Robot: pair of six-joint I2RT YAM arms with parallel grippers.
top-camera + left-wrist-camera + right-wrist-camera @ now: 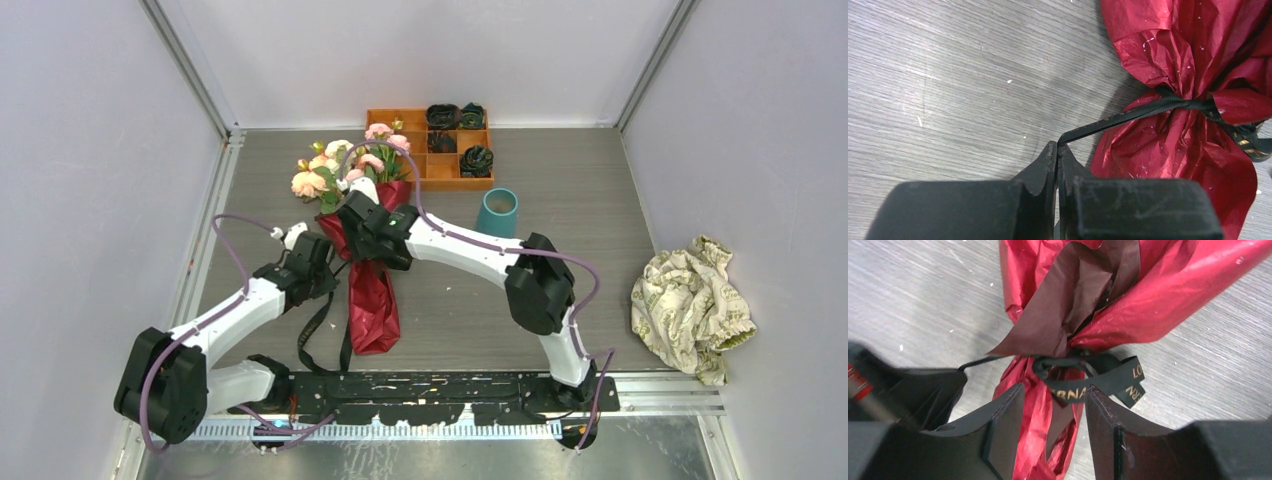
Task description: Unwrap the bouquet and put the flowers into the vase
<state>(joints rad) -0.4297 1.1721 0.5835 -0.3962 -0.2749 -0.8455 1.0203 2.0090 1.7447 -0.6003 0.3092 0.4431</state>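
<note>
Bouquet (374, 300): lies flat on the grey wood-grain surface (560, 170) between the two arms, heads toward the far side and paper tail toward the arm bases. Flowers (330, 170): pink, peach and cream roses with green leaves, fanned out beside an orange tray (440, 170). They look light and springy, easily crushed at the heads, and are best taken by the stems once these are bared. Paper (1158, 305): dark red with a brown inner sheet, thin, creased and faintly glossy. It is probably soft, quick to tear and apt to slide under a pad. Ribbon (1143, 111): a flat black band with gold lettering, knotted round the narrow neck of the wrap. It looks limp and slick but strong under a pull; a loose end is the place to take hold, and the neck the place to brace. Left tool (1057, 150): closed tight on one strand of ribbon, which runs straight from its tips to the knot. Right tool (1054, 389): jaws partway apart, one on each side of the wrapped neck just below the knot, gripping nothing. Vase (498, 212): small, teal, tapered and matte, standing upright just in front of the tray, near the bouquet but not touching it. It appears rigid, light and easy to tip. Cloth (690, 305): beige, patterned and crumpled, well apart at the right.
</note>
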